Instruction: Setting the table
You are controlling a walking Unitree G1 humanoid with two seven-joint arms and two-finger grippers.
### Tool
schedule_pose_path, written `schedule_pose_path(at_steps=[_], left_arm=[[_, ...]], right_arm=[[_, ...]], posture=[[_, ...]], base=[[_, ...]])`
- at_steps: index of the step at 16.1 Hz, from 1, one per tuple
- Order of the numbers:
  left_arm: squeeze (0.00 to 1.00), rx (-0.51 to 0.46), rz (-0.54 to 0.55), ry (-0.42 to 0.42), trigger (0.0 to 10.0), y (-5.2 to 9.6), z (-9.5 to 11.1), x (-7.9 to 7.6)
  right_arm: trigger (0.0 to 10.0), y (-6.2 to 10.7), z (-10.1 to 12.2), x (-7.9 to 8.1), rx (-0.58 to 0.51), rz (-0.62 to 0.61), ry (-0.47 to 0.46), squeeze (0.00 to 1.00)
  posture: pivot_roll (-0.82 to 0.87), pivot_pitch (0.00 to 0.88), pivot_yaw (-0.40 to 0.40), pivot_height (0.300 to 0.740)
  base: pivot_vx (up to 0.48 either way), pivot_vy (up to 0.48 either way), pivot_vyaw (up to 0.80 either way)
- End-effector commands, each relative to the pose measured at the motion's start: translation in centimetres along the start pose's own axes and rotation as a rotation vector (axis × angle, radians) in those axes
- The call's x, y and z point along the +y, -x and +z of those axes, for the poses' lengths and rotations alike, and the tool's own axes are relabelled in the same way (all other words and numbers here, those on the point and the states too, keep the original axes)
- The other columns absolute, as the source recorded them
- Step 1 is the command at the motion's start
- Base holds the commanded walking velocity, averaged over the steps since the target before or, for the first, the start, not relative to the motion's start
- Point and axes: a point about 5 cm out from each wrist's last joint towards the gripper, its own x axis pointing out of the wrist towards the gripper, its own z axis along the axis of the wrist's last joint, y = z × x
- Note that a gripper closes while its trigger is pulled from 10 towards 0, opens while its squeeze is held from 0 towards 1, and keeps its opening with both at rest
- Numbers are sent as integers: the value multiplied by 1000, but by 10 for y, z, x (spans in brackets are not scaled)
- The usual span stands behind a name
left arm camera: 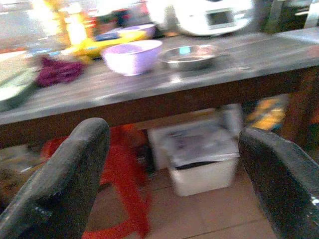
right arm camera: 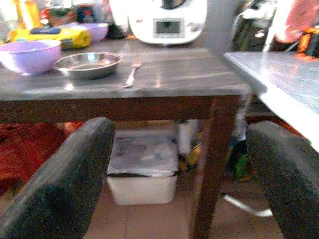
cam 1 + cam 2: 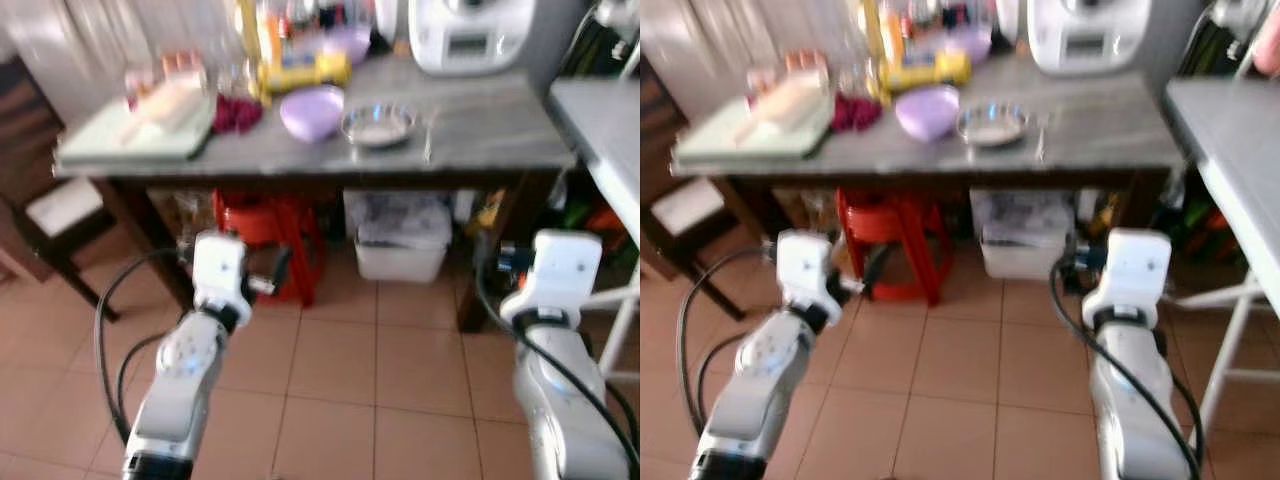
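Observation:
A grey-topped wooden table [image 3: 480, 135] stands ahead of me. Near its front edge sit a lilac bowl [image 3: 312, 112], a shallow steel dish [image 3: 377, 125] and a fork [image 2: 130, 75] just right of the dish. Another lilac bowl [image 3: 345, 42] sits farther back. Both arms are held low in front of the table, a little above its top. My left gripper [image 1: 173, 134] is open and faces the bowl and dish. My right gripper [image 2: 179, 129] is open and faces the table's right leg [image 2: 212, 149]. Neither holds anything.
On the table are a white appliance [image 3: 470, 35], a yellow packet [image 3: 305, 70], a dark red cloth [image 3: 237, 113] and a pale green board [image 3: 135, 135]. Underneath stand a red stool [image 3: 270, 235] and a white bin [image 3: 403, 245]. A second table [image 3: 605, 130] is at right, a chair [image 3: 55, 210] at left.

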Motion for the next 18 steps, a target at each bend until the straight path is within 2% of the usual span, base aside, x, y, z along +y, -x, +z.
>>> schedule_pose_path(at_steps=[1,10,18], left_arm=[[0,-2,-2,-10,10000,0,2,3],[0,2,-23,-8,10000,-1,2,2],[0,5,-28,-7,10000,-1,2,1]], right_arm=[[10000,1,1,4,-3,17,-9,0],[10000,1,0,4,0,23,-7,0],[10000,0,0,5,1,24,-7,0]], posture=[[-171,110,101,740],[-171,108,100,740],[-170,108,103,740]], base=[[0,0,0],[0,-235,0],[0,-335,0]])
